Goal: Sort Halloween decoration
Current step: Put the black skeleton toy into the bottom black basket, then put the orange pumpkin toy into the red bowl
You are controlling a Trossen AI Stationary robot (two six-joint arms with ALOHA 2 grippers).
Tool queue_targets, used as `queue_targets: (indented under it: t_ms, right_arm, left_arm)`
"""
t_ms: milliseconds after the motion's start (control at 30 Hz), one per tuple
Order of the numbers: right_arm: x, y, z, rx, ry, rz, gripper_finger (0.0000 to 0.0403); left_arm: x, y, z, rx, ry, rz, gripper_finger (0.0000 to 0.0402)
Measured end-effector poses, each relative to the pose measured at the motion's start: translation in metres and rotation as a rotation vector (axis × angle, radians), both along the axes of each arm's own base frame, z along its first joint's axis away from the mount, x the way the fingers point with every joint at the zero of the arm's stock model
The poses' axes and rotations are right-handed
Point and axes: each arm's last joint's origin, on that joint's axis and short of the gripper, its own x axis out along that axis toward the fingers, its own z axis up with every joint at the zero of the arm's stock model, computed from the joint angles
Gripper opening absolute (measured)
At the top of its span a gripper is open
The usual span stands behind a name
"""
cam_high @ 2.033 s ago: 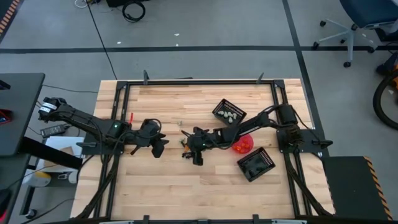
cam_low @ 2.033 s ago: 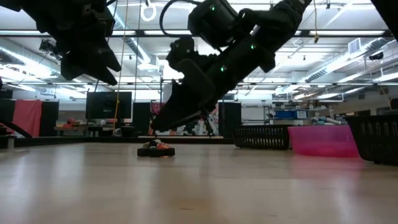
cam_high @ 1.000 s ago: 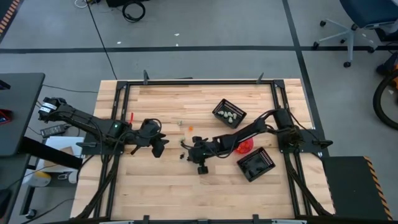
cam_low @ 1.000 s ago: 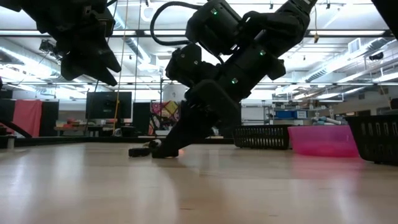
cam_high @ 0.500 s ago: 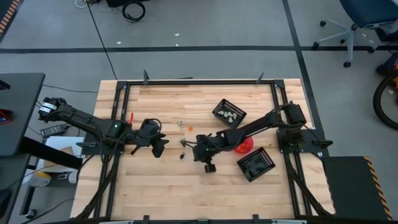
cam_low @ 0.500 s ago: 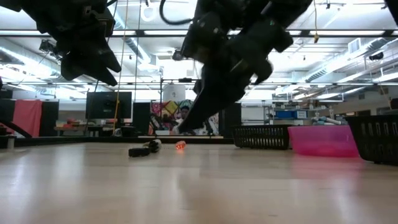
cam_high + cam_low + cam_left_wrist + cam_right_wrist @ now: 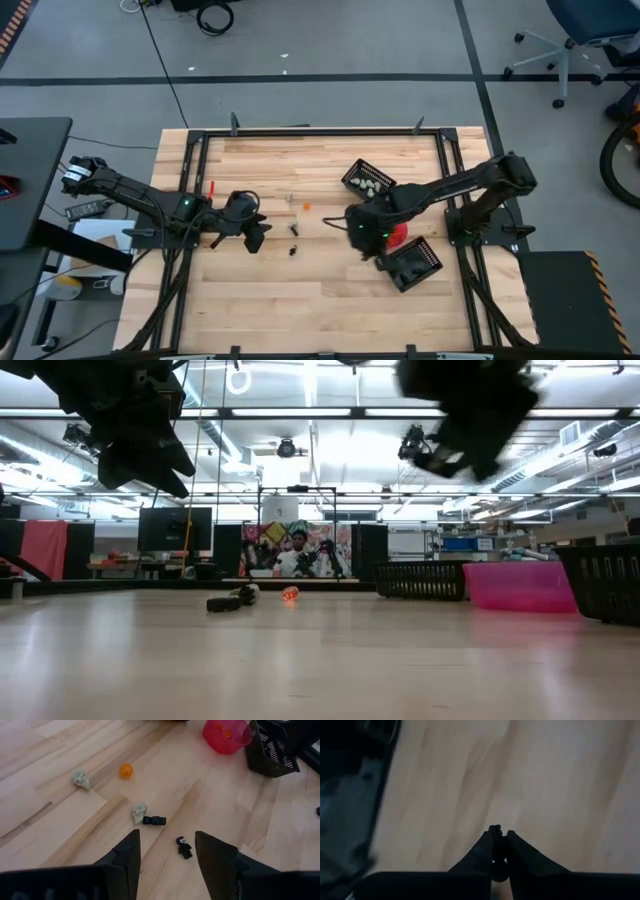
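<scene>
Five trinkets lie loose on the table [image 7: 300, 290] at our centre: two pale skulls [image 7: 139, 812], one orange ball [image 7: 126, 770] and two black figures [image 7: 184, 847]. One skull touches a black figure [image 7: 154, 820]; the other skull [image 7: 80, 778] sits near the ball. At three o'clock from them our right gripper [image 7: 381, 258] hangs above the wood beside the pink bowl [image 7: 398, 235], at the near basket's [image 7: 413, 264] edge, its fingers [image 7: 496, 845] pressed together with something small and dark between the tips; we cannot tell what. The far basket [image 7: 368, 180], at one o'clock, holds pale trinkets. At nine o'clock our left gripper [image 7: 165, 851] hovers with fingers spread, clasping nothing.
</scene>
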Motion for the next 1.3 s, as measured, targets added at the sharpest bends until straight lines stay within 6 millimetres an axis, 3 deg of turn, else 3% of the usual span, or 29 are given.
queue_targets:
  t_ms: [133, 267, 567, 800, 1100, 1300]
  right_arm:
    - [-0.028, 0.002, 0.006, 0.046, 0.207, 0.029, 0.0040]
    - [-0.043, 0.007, 0.003, 0.038, 0.329, 0.079, 0.0040]
    - [-0.061, 0.006, -0.040, 0.046, 0.471, -0.042, 0.0045]
    - [-0.068, 0.004, -0.056, 0.048, 0.505, -0.090, 0.0106]
    - [-0.062, 0.006, -0.047, 0.069, 0.484, -0.086, 0.0163]
    - [-0.039, 0.009, -0.016, 0.054, 0.328, -0.088, 0.0161]
  left_arm:
    - [0.000, 0.000, 0.000, 0.000, 0.000, 0.000, 0.0162]
    - [0.000, 0.000, 0.000, 0.008, -0.002, 0.009, 0.0162]
    - [0.000, 0.001, 0.000, 0.016, -0.006, 0.018, 0.0162]
    - [0.000, 0.001, 0.000, 0.016, -0.007, 0.018, 0.0162]
    - [0.000, 0.001, 0.000, 0.016, -0.006, 0.018, 0.0162]
    - [0.000, 0.001, 0.000, 0.016, -0.006, 0.018, 0.0162]
